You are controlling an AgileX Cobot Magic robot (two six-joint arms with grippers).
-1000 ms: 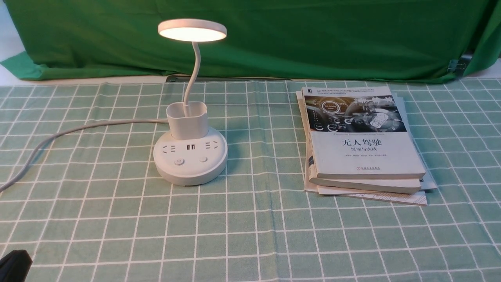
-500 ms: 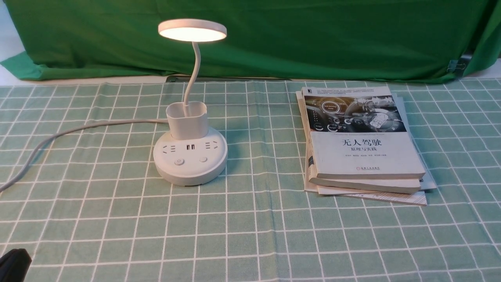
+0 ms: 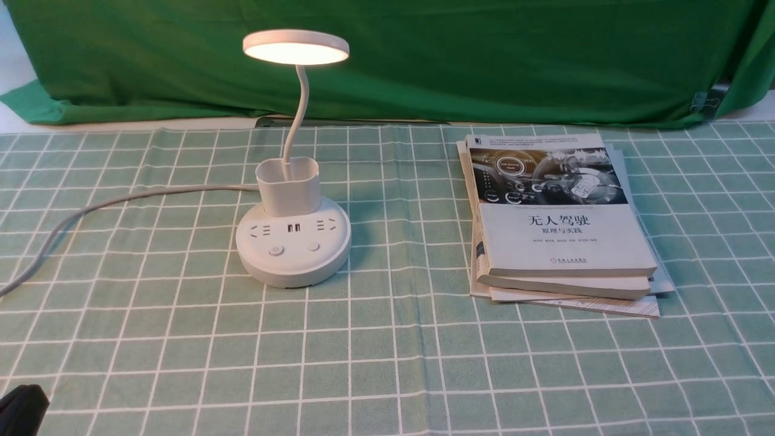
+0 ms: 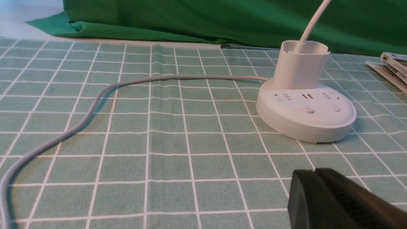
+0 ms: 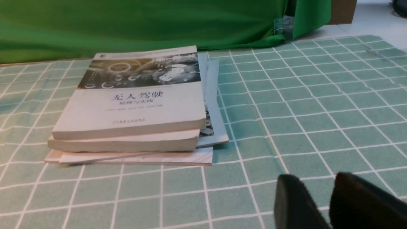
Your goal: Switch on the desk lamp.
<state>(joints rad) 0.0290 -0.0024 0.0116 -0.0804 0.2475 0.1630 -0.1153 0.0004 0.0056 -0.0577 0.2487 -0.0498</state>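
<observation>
The white desk lamp [image 3: 293,251] stands left of centre on the checked cloth. Its round disc head [image 3: 296,47] glows with warm light. Two buttons [image 3: 276,249] sit on the front of its round base [image 4: 305,114], below the sockets and the cup-shaped holder [image 4: 300,65]. My left gripper [image 4: 314,171] is shut and empty, low over the cloth and well short of the base. In the front view only its dark tip [image 3: 21,409] shows at the lower left corner. My right gripper [image 5: 316,179] is open with nothing between its fingers, near the books.
A grey power cord [image 3: 121,197] runs from the lamp's base off to the left. A stack of books [image 3: 560,224] lies to the right of the lamp. A green backdrop cloth [image 3: 484,60] hangs along the table's far edge, held by a clip [image 3: 702,100].
Hardly anything differs: the left gripper's tip at the lower left corner has stayed almost where it was. The lamp stays lit throughout.
</observation>
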